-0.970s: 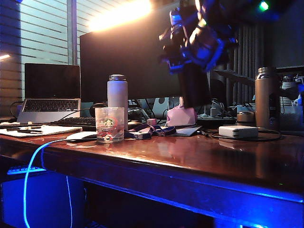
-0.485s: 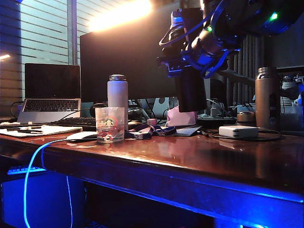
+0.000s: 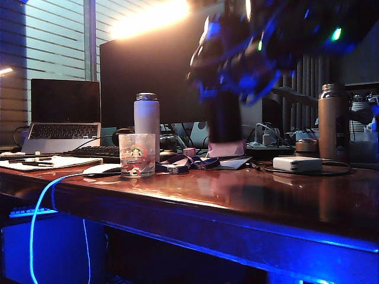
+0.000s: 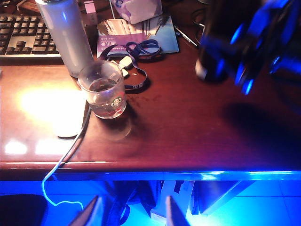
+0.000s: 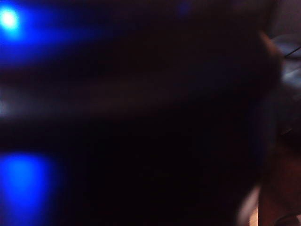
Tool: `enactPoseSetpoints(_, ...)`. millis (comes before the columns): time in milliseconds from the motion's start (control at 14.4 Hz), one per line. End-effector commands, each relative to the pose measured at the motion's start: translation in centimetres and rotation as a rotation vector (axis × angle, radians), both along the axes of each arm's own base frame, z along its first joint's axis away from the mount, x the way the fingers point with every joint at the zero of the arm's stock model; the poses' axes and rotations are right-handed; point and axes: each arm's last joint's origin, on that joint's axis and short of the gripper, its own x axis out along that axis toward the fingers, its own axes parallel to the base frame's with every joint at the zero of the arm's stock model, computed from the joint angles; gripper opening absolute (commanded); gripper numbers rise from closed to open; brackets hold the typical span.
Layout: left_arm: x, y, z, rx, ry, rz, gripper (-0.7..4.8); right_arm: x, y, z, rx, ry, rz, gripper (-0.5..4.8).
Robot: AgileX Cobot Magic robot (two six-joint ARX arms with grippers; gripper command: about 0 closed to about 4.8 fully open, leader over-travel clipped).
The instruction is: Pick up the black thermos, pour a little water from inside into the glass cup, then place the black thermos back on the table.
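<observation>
The black thermos (image 3: 222,115) hangs nearly upright above the table (image 3: 266,195), right of the middle, with my right gripper (image 3: 237,59) shut round its upper part; both are motion-blurred. In the right wrist view the thermos (image 5: 141,117) fills the picture as a dark mass and hides the jaws. The glass cup (image 3: 137,155) stands on the table to the left with a little water in it (image 4: 102,92). The left wrist view shows the thermos (image 4: 218,42) off to the cup's side. My left gripper (image 4: 131,201) is open and empty, higher than the table top and in front of the table's front edge (image 4: 150,174).
A white bottle (image 3: 146,117) stands just behind the cup, a white mouse (image 3: 100,169) and blue cable beside it. A lanyard (image 4: 134,52), keyboard, laptop (image 3: 62,115) and monitor (image 3: 154,77) lie behind. A bronze bottle (image 3: 331,121) and white box (image 3: 297,163) sit at the right.
The right arm has carried the thermos leftward toward the cup and turned it from tilted to nearly upright. The cup and left gripper have stayed put.
</observation>
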Motion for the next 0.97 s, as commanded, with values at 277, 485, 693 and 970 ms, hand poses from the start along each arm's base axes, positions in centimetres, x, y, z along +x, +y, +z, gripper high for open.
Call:
enactPoseSetpoints(277,-0.1,0.0,0.1,-0.005,-0.009,-0.004,1.85,0.8,-0.2,-1.3,-0.005,0.046,-0.003,1.06)
enactPoseSetpoints(485,-0.1,0.0,0.1,-0.004,-0.009,-0.004,1.85,1.2,-1.0,-1.5,0.093,0.106,0.003,1.07)
enactPoseSetpoints(693,-0.1,0.0,0.1,-0.005,-0.009,-0.004,1.85,1.3,-1.0,-1.8,0.092,0.115,0.039,1.08)
enactPoseSetpoints(970,-0.1,0.0,0.1,-0.005,-0.009,-0.004,1.85,1.5,-0.7,-3.0,0.078,0.152,0.073,2.17)
